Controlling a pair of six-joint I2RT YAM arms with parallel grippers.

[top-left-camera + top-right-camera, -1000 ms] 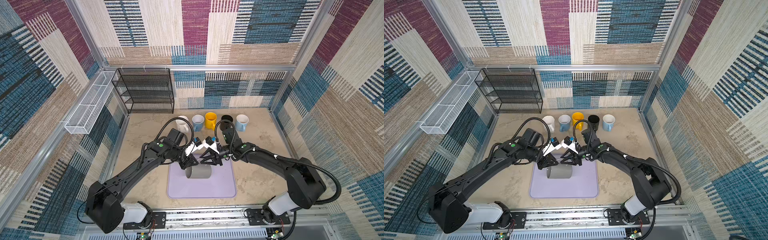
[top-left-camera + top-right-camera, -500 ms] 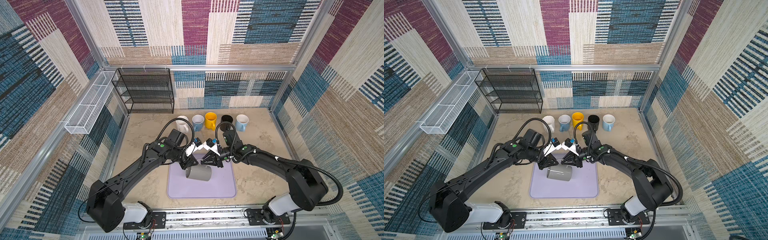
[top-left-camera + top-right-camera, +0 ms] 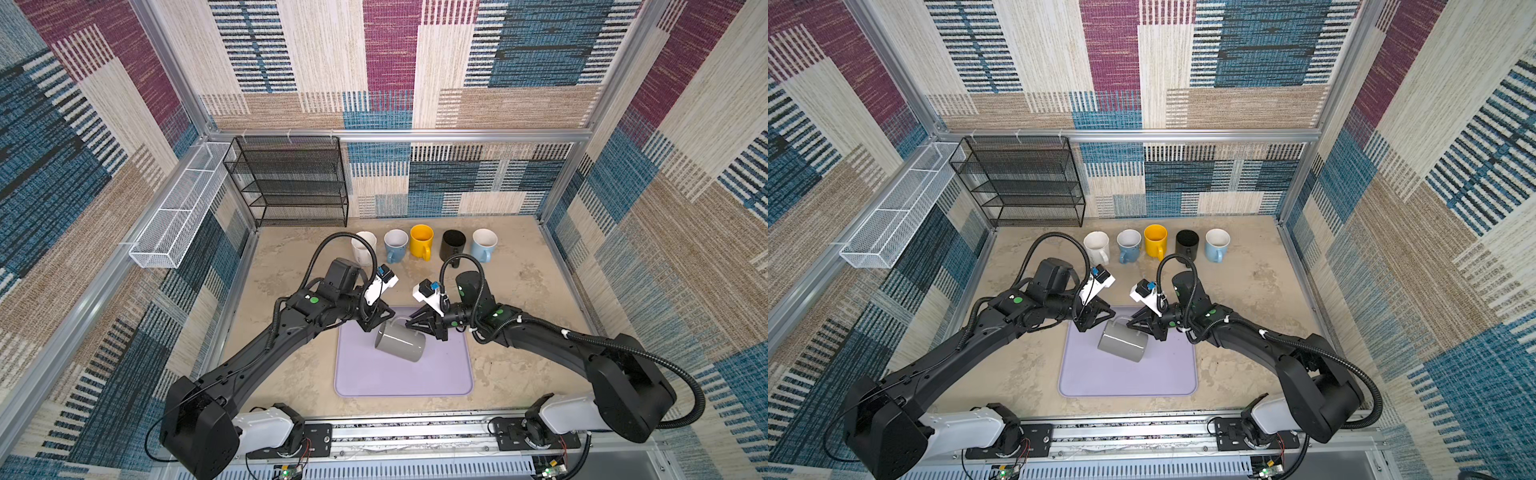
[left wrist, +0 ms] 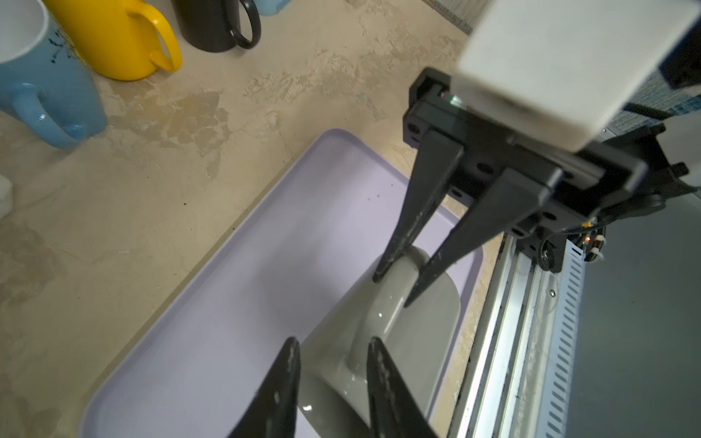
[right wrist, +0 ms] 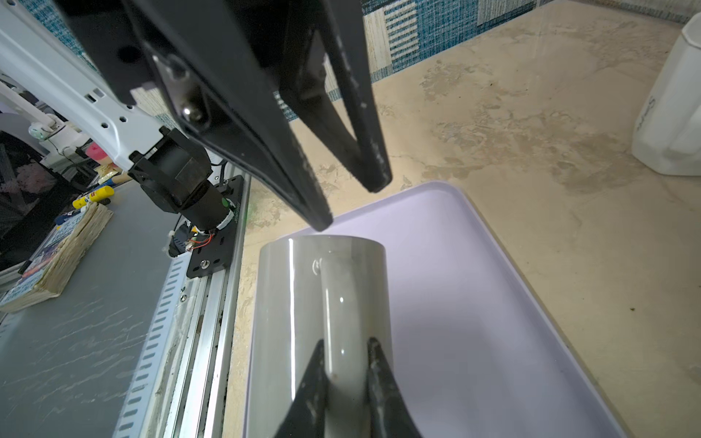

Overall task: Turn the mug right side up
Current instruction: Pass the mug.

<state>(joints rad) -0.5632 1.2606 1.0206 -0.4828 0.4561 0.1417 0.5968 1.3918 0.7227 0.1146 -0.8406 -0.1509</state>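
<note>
A grey mug [image 3: 400, 343] hangs tilted, nearly on its side, over the lilac mat [image 3: 440, 378]; it shows in both top views [image 3: 1123, 343]. My right gripper [image 5: 346, 343] is shut on the mug's handle [image 5: 343, 303], reaching in from the right [image 3: 409, 326]. Just off the mug's raised left end, my left gripper [image 3: 384, 318] is open, and in the left wrist view its fingers [image 4: 288, 364] straddle the mug's body [image 4: 425, 341] without pinching it. I cannot tell which end of the mug is the opening.
Several upright mugs line the back: white [image 3: 365, 246], blue [image 3: 395, 245], yellow [image 3: 422, 241], black [image 3: 453, 244], light blue [image 3: 483, 244]. A black wire rack [image 3: 291, 183] stands back left, beside a white wire basket [image 3: 183, 208]. A metal rail [image 3: 415, 432] runs along the front.
The mug has tipped from lying level to slanted, its left end now higher, with the right gripper still holding the handle. Both arms have shifted only slightly.
</note>
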